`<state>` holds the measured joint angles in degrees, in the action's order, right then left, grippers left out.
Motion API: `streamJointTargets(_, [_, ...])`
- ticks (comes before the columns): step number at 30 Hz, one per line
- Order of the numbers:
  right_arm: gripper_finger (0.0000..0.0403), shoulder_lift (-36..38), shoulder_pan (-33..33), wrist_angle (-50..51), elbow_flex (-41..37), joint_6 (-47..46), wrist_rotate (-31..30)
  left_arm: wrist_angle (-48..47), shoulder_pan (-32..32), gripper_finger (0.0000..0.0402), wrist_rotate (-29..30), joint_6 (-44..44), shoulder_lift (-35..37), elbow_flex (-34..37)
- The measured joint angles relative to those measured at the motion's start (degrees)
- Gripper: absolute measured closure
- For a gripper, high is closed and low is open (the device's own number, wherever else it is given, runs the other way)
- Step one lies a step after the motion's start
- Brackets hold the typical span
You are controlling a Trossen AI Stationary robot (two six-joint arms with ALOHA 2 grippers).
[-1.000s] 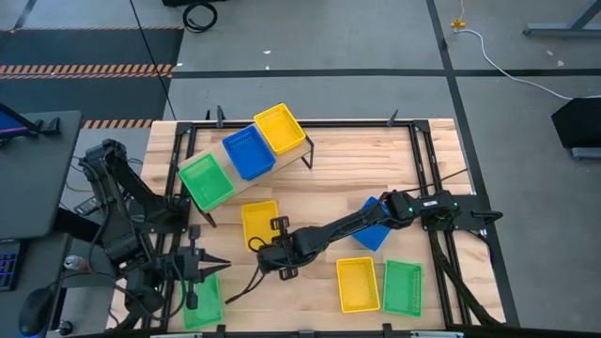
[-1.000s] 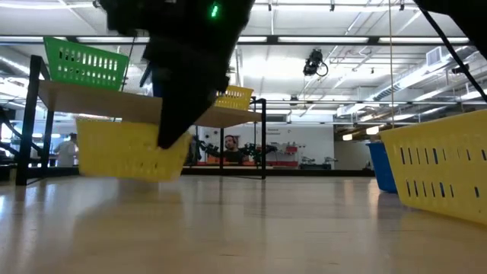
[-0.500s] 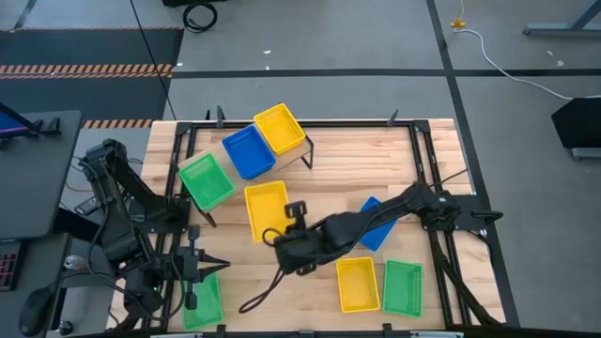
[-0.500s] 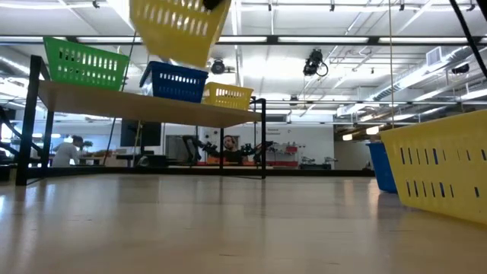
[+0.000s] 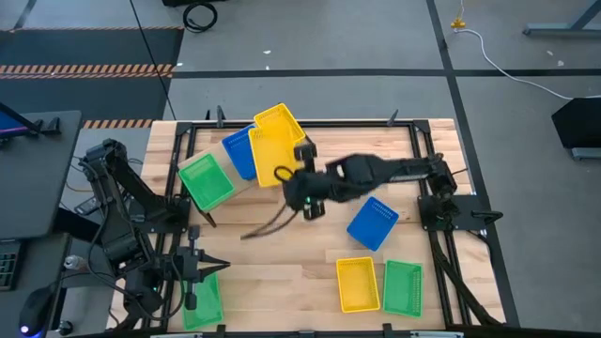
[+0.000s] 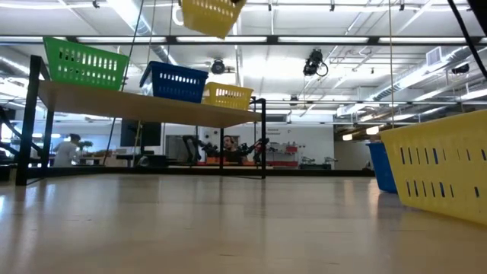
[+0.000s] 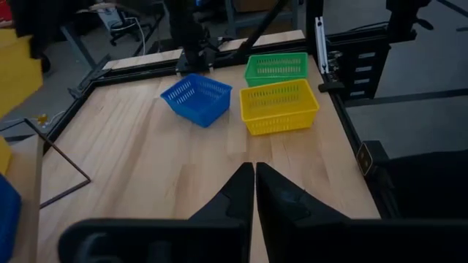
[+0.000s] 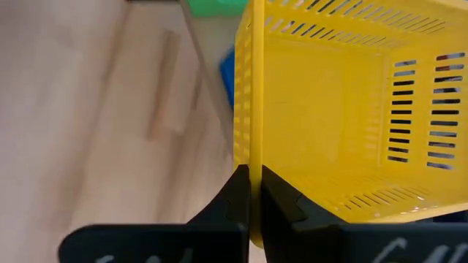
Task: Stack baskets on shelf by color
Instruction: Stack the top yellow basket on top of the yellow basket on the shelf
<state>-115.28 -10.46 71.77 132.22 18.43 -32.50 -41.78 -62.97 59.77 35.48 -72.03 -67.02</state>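
Note:
My right gripper (image 5: pixel 289 178) is shut on a yellow basket (image 5: pixel 274 152) and holds it in the air over the shelf (image 6: pixel 114 103); the low view shows this basket (image 6: pixel 209 15) high above the shelf. On the shelf stand a green basket (image 5: pixel 207 181), a blue basket (image 5: pixel 239 150) and a yellow basket (image 5: pixel 277 115), the last two partly hidden under the held one. My left gripper (image 7: pixel 254 183) waits shut and empty at the table's near left, beside a green basket (image 5: pixel 202 299). My right gripper pinches one side wall (image 8: pixel 246 146) of the yellow basket near a corner, one finger (image 8: pixel 281 201) inside the basket and the other outside. It comes slanting down from the table's right and near side. The basket is lifted clear, open side up, slightly tilted.
On the tabletop lie a blue basket (image 5: pixel 374 222), a yellow basket (image 5: pixel 358 284) and a green basket (image 5: pixel 403 286) at the near right. A black frame (image 5: pixel 427 160) runs round the table's edges. The table's middle is bare wood.
My right gripper has lifted the yellow basket off the table's middle, carried it up and toward the far edge, and turned it slightly. The basket now hangs over the shelf's blue and yellow baskets. The gripper stayed shut on it.

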Motion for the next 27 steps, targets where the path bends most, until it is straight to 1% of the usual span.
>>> streamJointTargets(8, [0.0387, 0.0, 7.9, 2.7, 0.0, 9.0, 6.2, 0.0, 0.2, 0.0385, 0.0, 0.2, 0.0, 0.0])
streamJointTargets(12, [0.0387, 0.0, 10.8, 2.6, 0.0, 15.5, 6.9, 0.0, 0.2, 0.0381, 0.0, 1.7, 0.0, 0.0])
streamJointTargets(15, [0.0387, 0.0, 12.8, 2.4, 0.0, 20.3, 7.3, 0.0, 0.2, 0.0378, 1.2, 3.1, -0.1, 0.0])
streamJointTargets(19, [0.0387, 0.0, 15.4, 1.9, 0.0, 24.7, 9.5, 0.0, 0.2, 0.0380, 3.5, 4.5, -0.6, 0.0])
streamJointTargets(27, [0.0387, 0.0, 21.2, 0.6, 0.0, 28.9, 17.8, 0.0, 2.2, 0.0387, 4.3, 7.5, -1.1, 0.0])
